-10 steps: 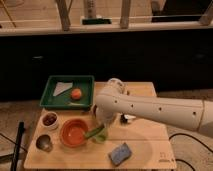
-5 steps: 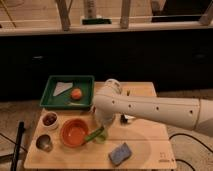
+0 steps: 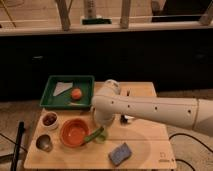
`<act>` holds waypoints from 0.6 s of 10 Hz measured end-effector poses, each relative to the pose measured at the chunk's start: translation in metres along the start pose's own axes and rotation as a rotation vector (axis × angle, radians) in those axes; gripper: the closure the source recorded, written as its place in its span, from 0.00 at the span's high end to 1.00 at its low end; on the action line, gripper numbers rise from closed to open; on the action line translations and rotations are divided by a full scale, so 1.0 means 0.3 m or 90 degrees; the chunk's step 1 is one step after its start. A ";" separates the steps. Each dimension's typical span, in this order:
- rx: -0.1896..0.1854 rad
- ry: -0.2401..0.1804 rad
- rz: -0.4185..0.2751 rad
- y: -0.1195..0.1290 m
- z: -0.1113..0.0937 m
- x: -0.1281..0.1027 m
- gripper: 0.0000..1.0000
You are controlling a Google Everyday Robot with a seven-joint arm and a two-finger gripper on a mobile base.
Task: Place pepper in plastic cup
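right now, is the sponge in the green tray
No, the sponge lies on the table near its front edge, outside the tray, while the gripper holds the pepper beside the orange bowl.

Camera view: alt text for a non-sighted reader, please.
A white robot arm extends from the right over a wooden table, its gripper holding the pepper above the plastic cup, beside an orange bowl. Nearby: green tray, white bowl, metal cup, blue sponge.

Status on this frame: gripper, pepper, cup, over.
Gripper down right of the orange bowl, over the plastic cup. Pepper held slanted above the cup, not dropped in. Blue sponge lies apart, nothing blocking.
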 end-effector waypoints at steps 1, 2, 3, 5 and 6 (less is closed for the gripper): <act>0.000 0.001 0.004 -0.002 0.000 0.003 0.18; 0.000 0.001 0.007 -0.001 0.001 0.006 0.30; 0.000 0.001 0.009 -0.001 0.001 0.010 0.41; 0.001 -0.001 0.011 0.001 0.003 0.015 0.61; 0.001 -0.001 0.011 0.004 0.003 0.018 0.70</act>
